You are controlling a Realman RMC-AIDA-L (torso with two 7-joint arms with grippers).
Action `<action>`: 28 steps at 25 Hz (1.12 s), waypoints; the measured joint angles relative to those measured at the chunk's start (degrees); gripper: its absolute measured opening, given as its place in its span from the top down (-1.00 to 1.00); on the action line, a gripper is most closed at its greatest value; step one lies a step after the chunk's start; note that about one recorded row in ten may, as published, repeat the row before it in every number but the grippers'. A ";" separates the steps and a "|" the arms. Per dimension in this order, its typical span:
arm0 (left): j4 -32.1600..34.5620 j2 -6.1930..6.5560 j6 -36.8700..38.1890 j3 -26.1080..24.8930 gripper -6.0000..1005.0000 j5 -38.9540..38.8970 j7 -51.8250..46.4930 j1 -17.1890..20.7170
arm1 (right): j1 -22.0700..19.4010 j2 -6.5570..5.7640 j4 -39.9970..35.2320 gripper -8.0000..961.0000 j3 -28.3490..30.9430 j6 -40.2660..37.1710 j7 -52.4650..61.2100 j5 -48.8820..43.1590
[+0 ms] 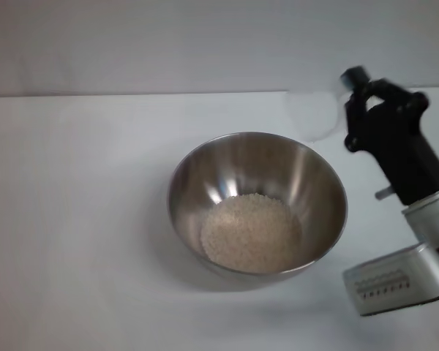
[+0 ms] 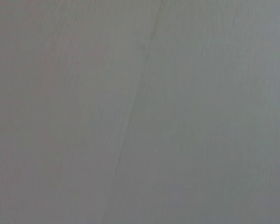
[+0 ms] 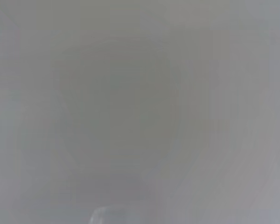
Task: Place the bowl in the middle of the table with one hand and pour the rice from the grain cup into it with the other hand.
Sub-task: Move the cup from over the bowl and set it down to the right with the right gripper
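Right tool sits at the far right of the counter, beyond and to the right of the bowl, with its black body rising from the silver wrist at the head view's right edge. It is at the cup, a faint clear shape near the counter's far edge, and its fingers pinch the cup (the cup's outline is very pale against the white top). The cup is just beyond the bowl's far right rim, apart from it.

Near the middle of the counter the bowl stands upright, its shiny inside catching bright streaks on the far wall. Rice forms 1 low heap in its bottom, a little toward the near side.

From the right wrist, only a blurred round pale shape fills the picture, too vague to name. From the left wrist, only a plain grey surface with a thin slanted line shows, and the left tool appears nowhere.
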 joint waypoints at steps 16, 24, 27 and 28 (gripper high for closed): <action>-0.18 0.08 0.95 0.00 -0.52 -0.02 0.00 0.08 | -7.50 0.16 8.91 0.96 6.09 -3.97 26.70 4.32; -0.15 0.12 0.95 -0.01 -0.52 -0.03 0.00 0.08 | -9.53 -0.13 8.65 0.96 6.22 -4.47 39.12 10.75; -0.15 0.07 0.95 -0.01 -0.52 -0.03 0.00 0.08 | -9.90 -0.08 8.24 0.96 5.96 -3.68 43.78 12.98; -0.16 0.07 0.95 0.00 -0.52 -0.02 -0.01 0.06 | -10.09 0.03 8.04 0.96 5.85 -2.99 44.60 13.58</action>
